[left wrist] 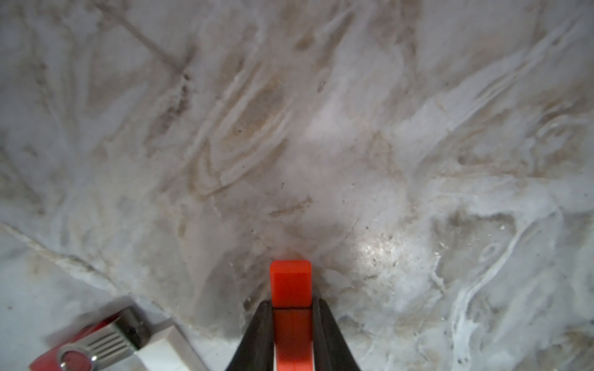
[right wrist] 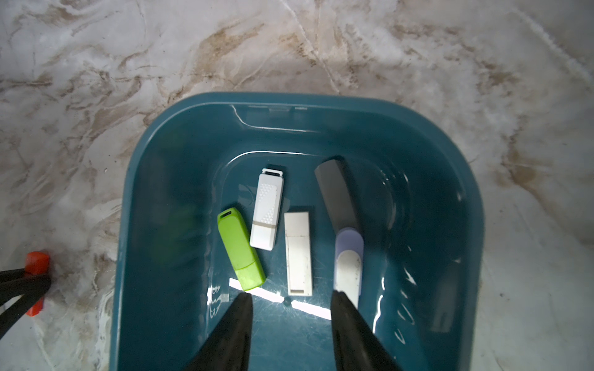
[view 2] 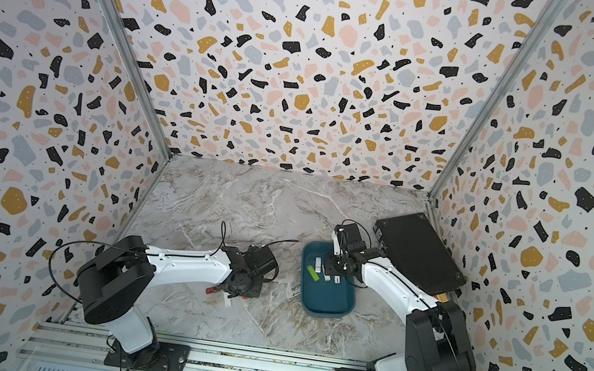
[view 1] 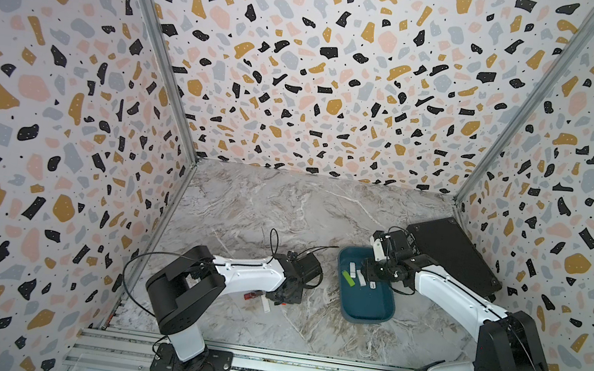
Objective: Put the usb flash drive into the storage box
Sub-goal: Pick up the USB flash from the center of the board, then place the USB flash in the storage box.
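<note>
My left gripper (left wrist: 292,302) is shut on an orange-red usb flash drive (left wrist: 291,282), held low at the marble table, left of the storage box. In both top views only a sliver of that drive (view 1: 281,304) (view 2: 246,297) shows under the gripper. The storage box (view 1: 364,308) (view 2: 329,303) (right wrist: 289,98) is a teal tub with several drives in it, among them a green one (right wrist: 241,247) and a white one (right wrist: 266,212). My right gripper (right wrist: 291,295) (view 1: 367,275) hangs open over the box with nothing between its fingers.
A red swivel drive (left wrist: 86,343) (view 1: 251,296) and a white drive (left wrist: 167,350) (view 1: 265,304) lie on the table beside the left gripper. A flat black case (view 1: 452,253) (view 2: 417,248) lies behind the box, by the right wall.
</note>
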You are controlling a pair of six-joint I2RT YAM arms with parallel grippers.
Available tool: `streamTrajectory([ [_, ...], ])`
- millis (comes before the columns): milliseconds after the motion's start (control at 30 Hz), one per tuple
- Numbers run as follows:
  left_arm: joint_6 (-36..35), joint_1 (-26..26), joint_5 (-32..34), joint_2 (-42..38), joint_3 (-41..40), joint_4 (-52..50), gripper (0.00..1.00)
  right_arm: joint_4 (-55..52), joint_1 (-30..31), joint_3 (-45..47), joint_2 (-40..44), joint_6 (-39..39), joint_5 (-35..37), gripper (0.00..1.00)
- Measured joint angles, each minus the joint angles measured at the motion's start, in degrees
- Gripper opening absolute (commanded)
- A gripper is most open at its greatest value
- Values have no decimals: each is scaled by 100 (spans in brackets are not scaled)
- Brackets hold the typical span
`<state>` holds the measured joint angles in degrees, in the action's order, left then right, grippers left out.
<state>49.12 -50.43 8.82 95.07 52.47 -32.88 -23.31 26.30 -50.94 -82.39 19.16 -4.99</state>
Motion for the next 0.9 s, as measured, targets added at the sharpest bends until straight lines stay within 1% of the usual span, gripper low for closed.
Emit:
streamTrajectory([
  [200, -7, 4, -85, -258, -46, -162, 21, -2, 0, 0, 7, 2, 2, 44],
  [300, -4, -46, -98, -634, 22, -358, 20, -15, 0, 0, 90, 4, 31, 44],
  [400, 26, -243, -131, -1027, 310, -476, 20, -92, -98, 0, 291, 61, 94, 43],
  [500, 107, -595, -197, -1121, 918, -496, 20, -133, -588, 0, 437, 245, 9, 42],
  [600, 146, -975, -238, -839, 1753, -466, 20, -144, -1211, 0, 487, 457, -31, 42],
  [667, 166, -1196, -238, -481, 2328, -380, 20, -146, -1528, 11, 533, 577, -37, 42],
  [767, 197, -1399, -278, 127, 2983, -295, 20, -155, -1825, 28, 610, 726, -120, 41],
  [900, 271, -1473, -450, 1036, 3628, -232, 20, -153, -2146, 44, 645, 833, -234, 41],
])
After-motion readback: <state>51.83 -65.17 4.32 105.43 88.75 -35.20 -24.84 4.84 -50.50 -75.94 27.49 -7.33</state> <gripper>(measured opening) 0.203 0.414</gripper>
